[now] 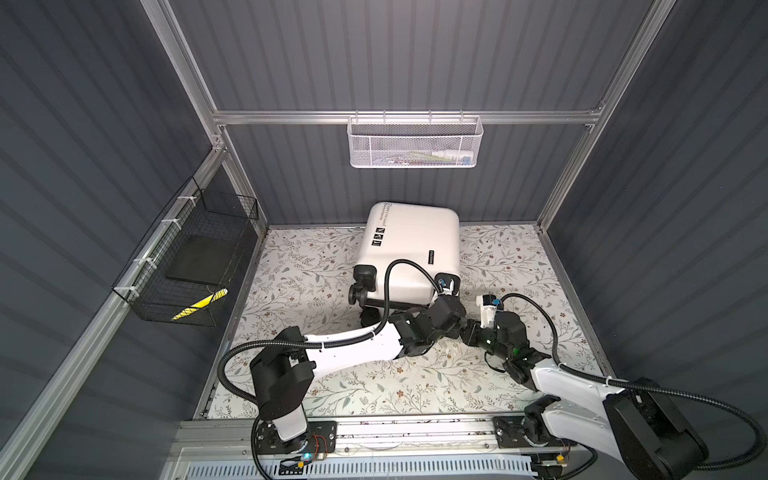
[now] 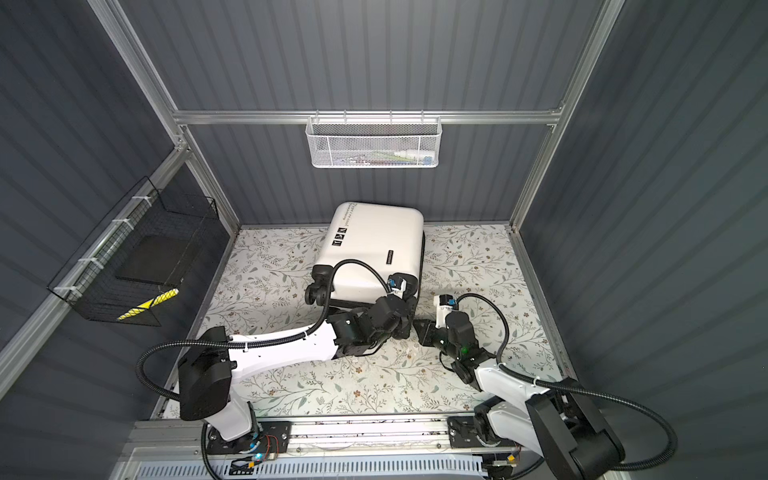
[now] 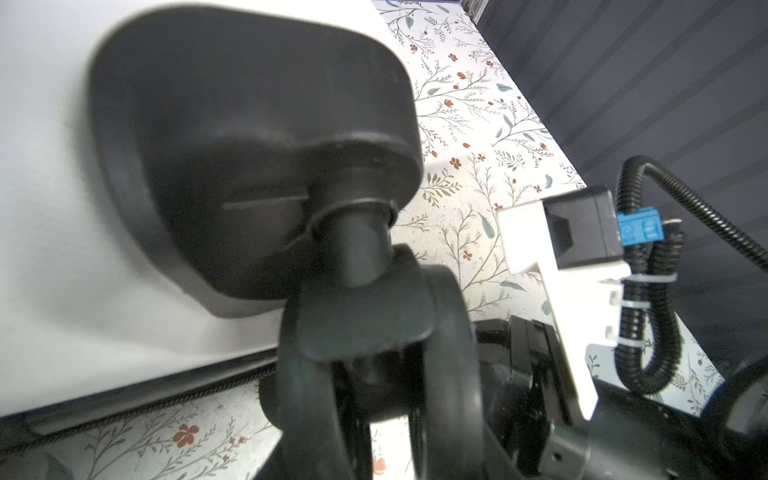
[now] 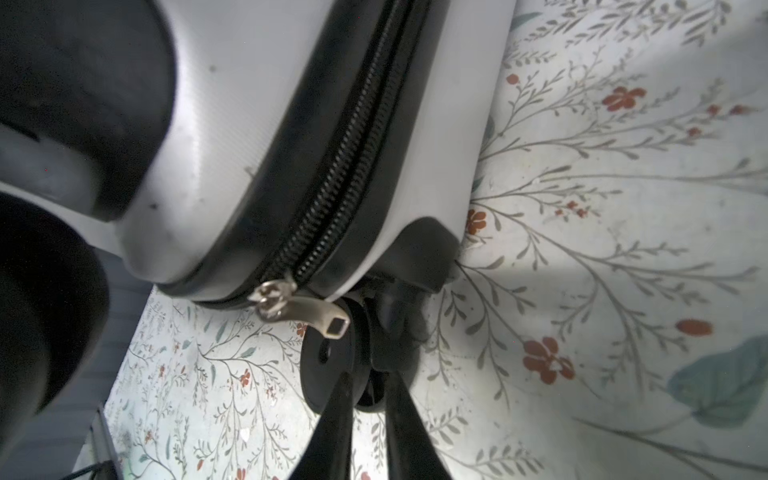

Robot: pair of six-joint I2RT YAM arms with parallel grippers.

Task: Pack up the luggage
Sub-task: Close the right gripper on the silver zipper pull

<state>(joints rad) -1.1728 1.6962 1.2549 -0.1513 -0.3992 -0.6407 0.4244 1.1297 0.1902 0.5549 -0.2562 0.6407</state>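
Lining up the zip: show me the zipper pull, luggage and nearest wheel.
zipper pull (image 4: 309,313), right wrist view, metal tab.
luggage (image 1: 409,253), in a top view, white shell.
wheel (image 4: 322,374), right wrist view, disc face.

black wire basket (image 1: 183,299) hangs left; white mesh basket (image 1: 415,141) hangs on back rail.

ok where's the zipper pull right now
In the right wrist view, the silver zipper pull hangs at the white luggage's corner, beside a black wheel, just ahead of the right claw.
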